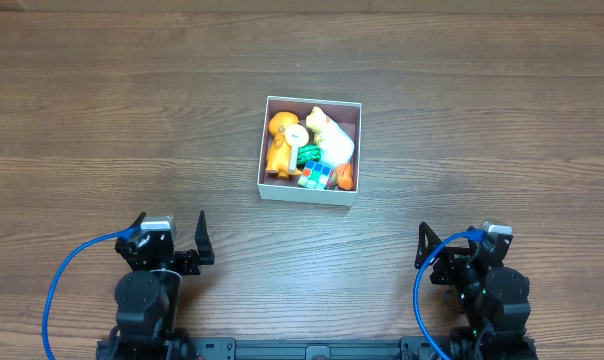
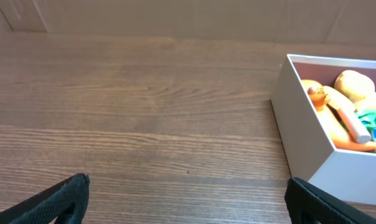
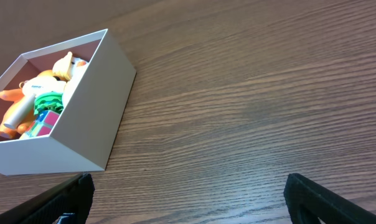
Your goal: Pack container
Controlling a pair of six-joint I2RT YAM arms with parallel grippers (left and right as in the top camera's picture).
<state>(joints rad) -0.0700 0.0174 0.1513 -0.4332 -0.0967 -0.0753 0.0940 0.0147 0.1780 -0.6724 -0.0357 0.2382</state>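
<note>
Both spread wide and empty at the table's front edge: left gripper, right gripper. Risks tipping heaped toys over the container's wall if bumped.

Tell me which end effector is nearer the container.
Left, but only slightly. The left end effector sits open toward the robot's side and left of the container. The right end effector sits open toward its right, a bit farther off.

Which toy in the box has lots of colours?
The little cube by the container's near wall: blue, red and green squares. The orange toy and cream toy are plainer.
</note>
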